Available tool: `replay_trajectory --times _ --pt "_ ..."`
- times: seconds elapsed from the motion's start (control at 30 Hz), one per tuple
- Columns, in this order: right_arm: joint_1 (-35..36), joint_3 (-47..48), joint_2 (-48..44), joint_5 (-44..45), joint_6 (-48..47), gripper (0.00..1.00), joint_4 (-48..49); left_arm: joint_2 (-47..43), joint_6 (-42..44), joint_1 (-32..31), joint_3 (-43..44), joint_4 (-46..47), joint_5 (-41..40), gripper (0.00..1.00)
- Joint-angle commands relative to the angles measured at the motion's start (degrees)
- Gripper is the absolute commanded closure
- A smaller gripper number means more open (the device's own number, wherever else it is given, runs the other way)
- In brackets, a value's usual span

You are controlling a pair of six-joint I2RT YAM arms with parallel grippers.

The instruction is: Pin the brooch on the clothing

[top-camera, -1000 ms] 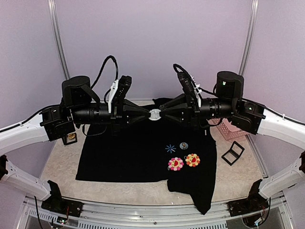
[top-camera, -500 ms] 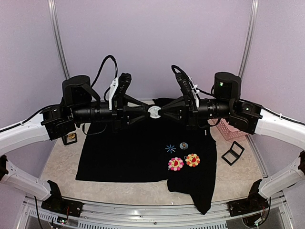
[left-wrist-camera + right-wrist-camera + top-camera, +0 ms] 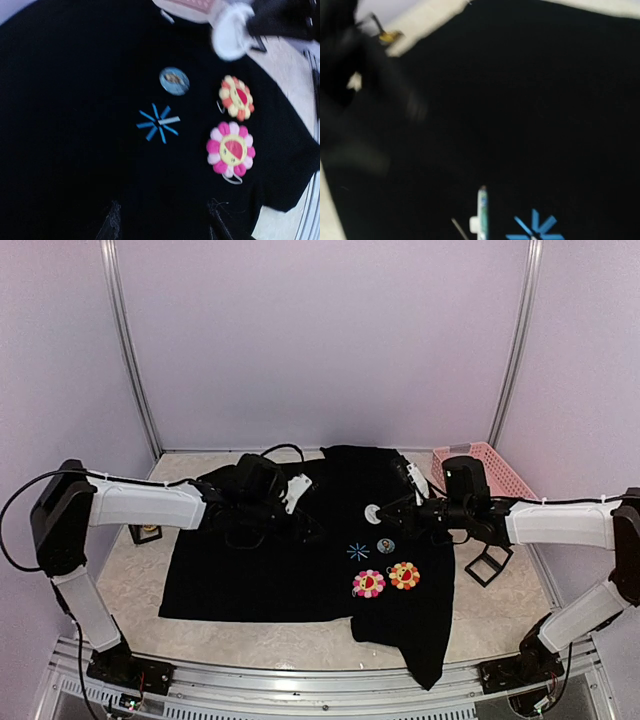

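The clothing (image 3: 270,560), a black shirt, lies flat on the table with a light-blue star (image 3: 357,551), a small round badge (image 3: 386,545), a pink flower (image 3: 368,583) and an orange flower (image 3: 404,575). My right gripper (image 3: 383,512) is shut on the brooch (image 3: 370,512), a white disc held well above the shirt behind the star. The right wrist view shows the brooch (image 3: 482,215) edge-on with its pin sticking out. My left gripper (image 3: 312,530) hovers over the shirt to the left, with its fingers (image 3: 112,225) open and nothing between them.
A pink basket (image 3: 480,465) stands at the back right. A small black stand (image 3: 488,562) sits beside the shirt's right edge. Another small black stand (image 3: 148,531) with something yellow is at the left edge. A shirt sleeve (image 3: 430,660) hangs toward the front rail.
Both arms have dropped from high in front of the camera to lower down over the shirt. The left gripper let go of the brooch and opened. The right gripper keeps the brooch.
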Motion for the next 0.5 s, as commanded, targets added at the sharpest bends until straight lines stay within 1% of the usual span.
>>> replay_trajectory --times 0.0,0.07,0.13,0.2,0.27,0.37,0.47 --pt "-0.47 -3.72 2.17 4.63 -2.97 1.00 8.22 3.66 11.94 -4.66 -1.69 -0.32 2.47 0.45" --pt "-0.52 -4.81 3.33 4.33 -4.72 1.00 10.27 5.46 16.22 -5.73 -1.95 -0.04 2.99 0.42" --pt "-0.47 -4.89 4.54 3.62 -6.60 1.00 11.04 7.58 20.02 -6.50 -0.48 -1.74 2.92 0.38" --pt "-0.50 -4.44 5.91 2.91 -7.91 1.00 11.12 10.24 22.23 -6.49 1.82 -3.64 2.52 0.38" --pt "-0.50 -3.93 7.57 2.26 -8.94 1.00 11.01 12.73 22.54 -5.70 3.62 -4.76 -0.41 0.37" --pt "-0.55 -2.87 9.39 1.38 -9.91 1.00 10.08 17.53 22.54 -5.00 6.63 -9.08 -4.34 0.38" --pt "-0.55 -2.23 10.36 0.76 -10.51 1.00 9.83 19.77 23.19 -5.24 5.80 -9.99 -3.88 0.37"
